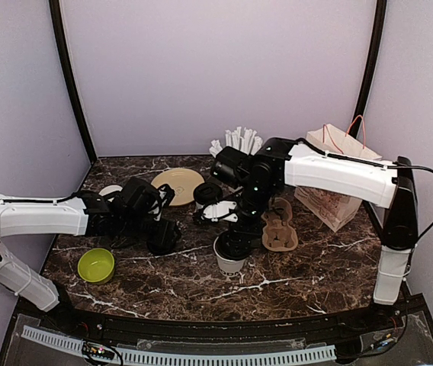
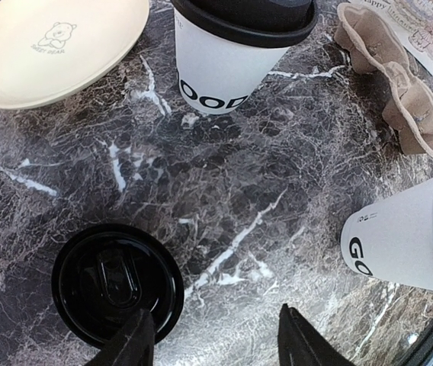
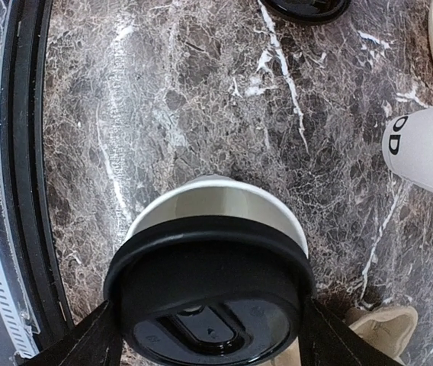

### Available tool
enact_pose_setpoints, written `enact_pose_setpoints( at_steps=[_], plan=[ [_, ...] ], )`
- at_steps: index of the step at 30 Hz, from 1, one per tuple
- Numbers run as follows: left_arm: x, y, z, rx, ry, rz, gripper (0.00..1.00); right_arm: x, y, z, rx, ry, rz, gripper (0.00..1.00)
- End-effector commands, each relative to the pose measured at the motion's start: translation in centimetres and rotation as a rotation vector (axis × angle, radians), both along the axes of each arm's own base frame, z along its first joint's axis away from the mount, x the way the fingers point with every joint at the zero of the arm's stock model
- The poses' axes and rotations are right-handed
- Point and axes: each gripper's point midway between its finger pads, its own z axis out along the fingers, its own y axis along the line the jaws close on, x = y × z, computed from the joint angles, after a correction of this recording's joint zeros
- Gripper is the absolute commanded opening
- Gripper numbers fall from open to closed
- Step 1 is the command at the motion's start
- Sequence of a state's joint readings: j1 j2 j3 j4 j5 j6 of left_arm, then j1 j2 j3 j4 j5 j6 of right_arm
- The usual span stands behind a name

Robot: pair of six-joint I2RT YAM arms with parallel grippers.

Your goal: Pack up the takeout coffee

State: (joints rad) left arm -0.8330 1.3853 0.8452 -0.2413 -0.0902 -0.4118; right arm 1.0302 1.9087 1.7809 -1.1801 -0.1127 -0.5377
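Black-lidded takeout cup (image 3: 209,267) fills the right wrist view, standing on the marble table (image 1: 163,290) near its middle. The right gripper (image 3: 207,328) straddles the lid, one finger at each side. Whether they press the lid or stand just clear of it cannot be told.

At 9 o'clock from that cup, the left gripper (image 2: 213,343) hangs with its jaws apart and nothing between them, just above a loose black lid (image 2: 117,282). A second lidded cup (image 2: 235,61) stands at 11 o'clock, near a bare cream plate (image 1: 177,185).

These paper cups likely handle light, with thin walls that would dent under a hard squeeze. Any coffee inside would slosh, and the snap-on lid could pop off. The safest hold is probably around the rolled rim just under the lid, where the paper is stiffest.

A brown pulp carrier (image 1: 280,229) lies just beside the centre cup at 2 o'clock, its wells apparently empty. Beyond it stands a paper bag (image 1: 335,183), its contents hidden. A white cup of wrapped straws (image 1: 239,139) sits at 12 o'clock by the back wall. A green bowl (image 1: 96,264) at 9 o'clock holds nothing.
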Motion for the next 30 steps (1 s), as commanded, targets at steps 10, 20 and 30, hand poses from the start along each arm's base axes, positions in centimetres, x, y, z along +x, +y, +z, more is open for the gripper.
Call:
enact_pose_setpoints(
  at_steps=[10, 20, 30],
  plan=[
    [-0.4, 0.6, 0.7, -0.016, 0.007, 0.018, 0.59, -0.1, 0.8, 3.1, 0.075, -0.050, 0.006, 0.86],
    [-1.8, -2.7, 5.4, -0.249, 0.085, -0.032, 0.58, 3.9, -5.2, 5.3, 0.192, -0.070, -0.219, 0.72],
    [-3.5, -7.9, 5.5, -0.468, 0.264, -0.146, 0.55, 2.6, -7.7, -0.3, 0.206, 0.092, -0.333, 0.46]
  ],
)
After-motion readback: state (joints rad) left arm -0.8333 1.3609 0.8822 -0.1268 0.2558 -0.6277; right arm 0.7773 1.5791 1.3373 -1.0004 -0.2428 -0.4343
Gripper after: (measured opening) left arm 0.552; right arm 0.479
